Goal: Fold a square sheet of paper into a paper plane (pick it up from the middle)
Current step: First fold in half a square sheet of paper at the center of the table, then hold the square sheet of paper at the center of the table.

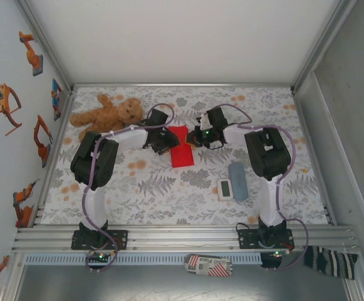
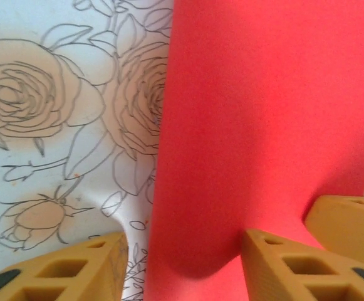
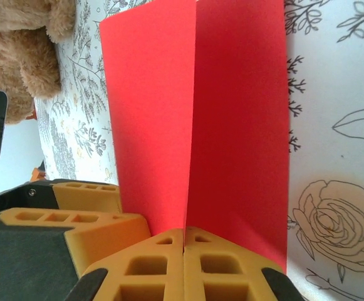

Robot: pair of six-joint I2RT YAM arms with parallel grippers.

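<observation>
While the right end effector [image 3: 183, 239] stays out of the question, clamped shut on the crease of the square sheet of paper [image 3: 194, 113], the left end effector [image 2: 183, 244] straddles the same folded red strip from the opposite side, its fingers [image 2: 62, 273] apart and not visibly gripping. Mid-surface [image 1: 169, 194], the strip's long axis runs away from the arm bases, between both arms.
</observation>
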